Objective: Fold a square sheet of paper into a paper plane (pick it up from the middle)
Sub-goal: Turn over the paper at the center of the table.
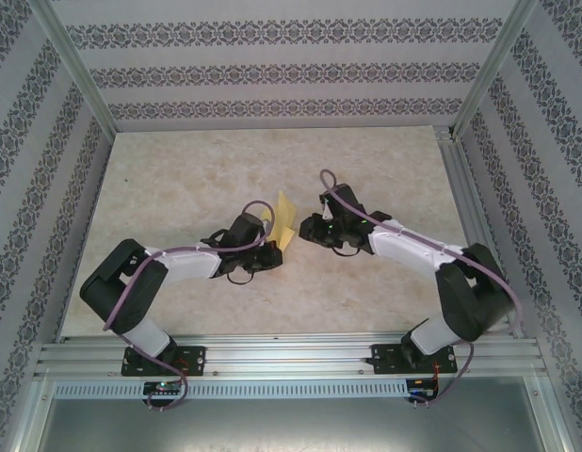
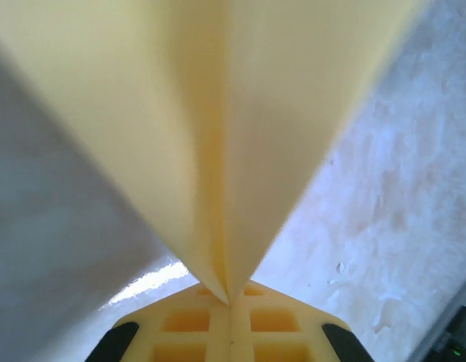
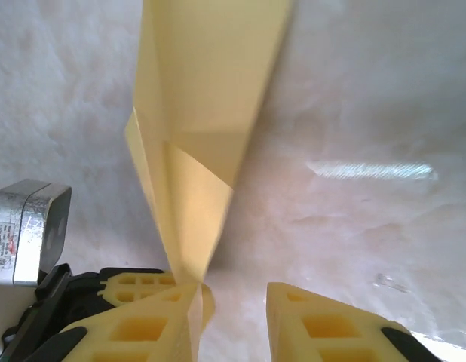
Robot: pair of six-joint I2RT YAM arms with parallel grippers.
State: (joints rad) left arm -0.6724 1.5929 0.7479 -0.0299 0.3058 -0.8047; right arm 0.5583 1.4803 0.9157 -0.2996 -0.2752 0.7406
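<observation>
**Jaws: left clamped on the paper, right parted beside it**

Paper point(image 1: 284, 218) stands on edge near mid-table point(image 1: 178, 179), between the two wrists. It is folded along a centre crease, and a triangular flap shows from the right wrist. Cannot tell whether its lower edge touches the table.

Left gripper point(image 2: 229, 303) pinches the near end of the crease, with both layers fanning away from the pinch. Right gripper point(image 3: 231, 296) has a moderate gap. The paper's edge lies clear of both fingers.

Risks (judged):
- There is a single pinch point at one end, so the free end can swing or sag and the layers can spread.
- If the right jaws close off the crease, they would set a skewed fold or crumple the flap.
- If both grippers clamp, any pull between the arms could tear the thin paper or drag it out of the left pinch.

Pose: both arms reach inward with elbows out to the sides. The wrists face each other near centre, low over the table.
</observation>
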